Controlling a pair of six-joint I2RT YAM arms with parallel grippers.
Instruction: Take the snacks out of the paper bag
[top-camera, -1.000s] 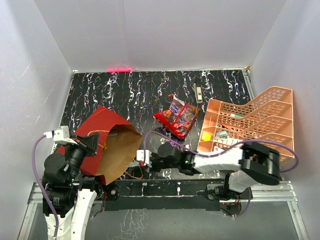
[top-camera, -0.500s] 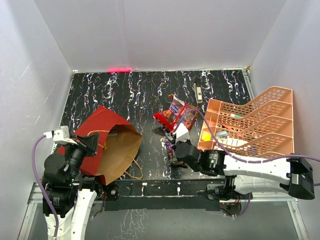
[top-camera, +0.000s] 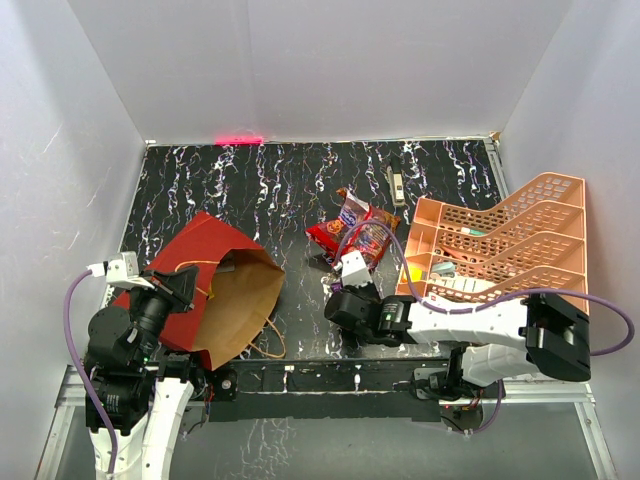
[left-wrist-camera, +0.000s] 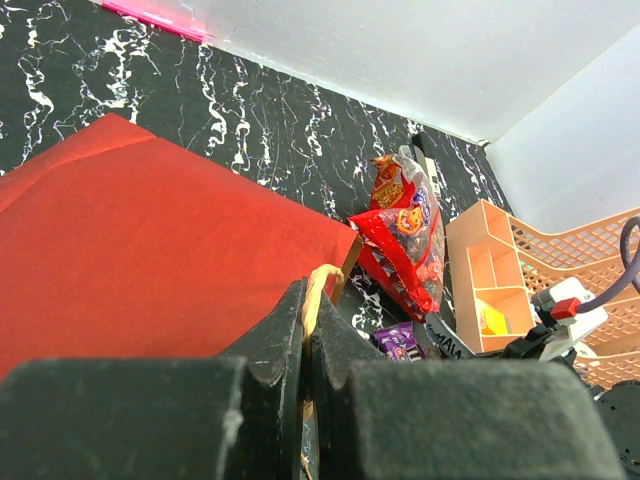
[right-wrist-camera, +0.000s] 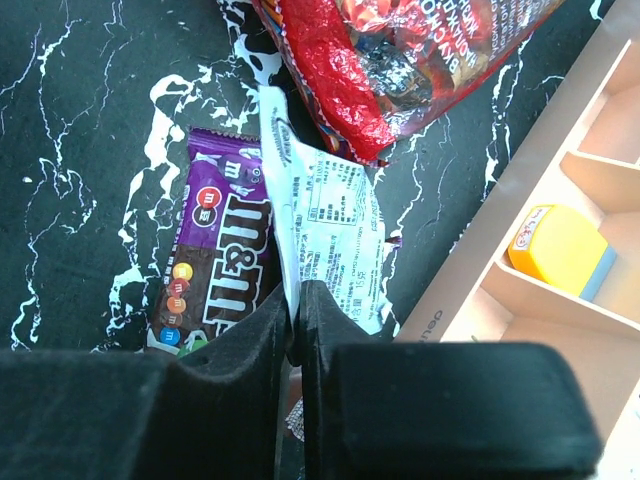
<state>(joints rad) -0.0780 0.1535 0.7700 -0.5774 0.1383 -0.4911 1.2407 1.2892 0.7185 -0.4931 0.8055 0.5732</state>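
The paper bag (top-camera: 190, 252), red outside and brown inside, lies on its side at the left with its mouth facing right; it also shows in the left wrist view (left-wrist-camera: 150, 250). My left gripper (left-wrist-camera: 307, 300) is shut on the bag's tan cord handle (left-wrist-camera: 322, 280). My right gripper (right-wrist-camera: 297, 300) is shut on the edge of a white-backed crinkly packet (right-wrist-camera: 335, 225), low over the table. A purple candy packet (right-wrist-camera: 215, 270) lies right beside it. Red chip bags (top-camera: 355, 235) lie just beyond, also in the right wrist view (right-wrist-camera: 400, 50). My right gripper (top-camera: 340, 300) is right of the bag mouth.
The peach lattice tray (top-camera: 500, 240) stands at the right, close to my right gripper; a yellow block (right-wrist-camera: 560, 250) sits in one compartment. A slim pen-like tool (top-camera: 396, 180) lies near the back wall.
My right gripper has come away from the bag mouth to the right, carrying packets to the spot near the red chip bags. The left arm and the bag have not moved.
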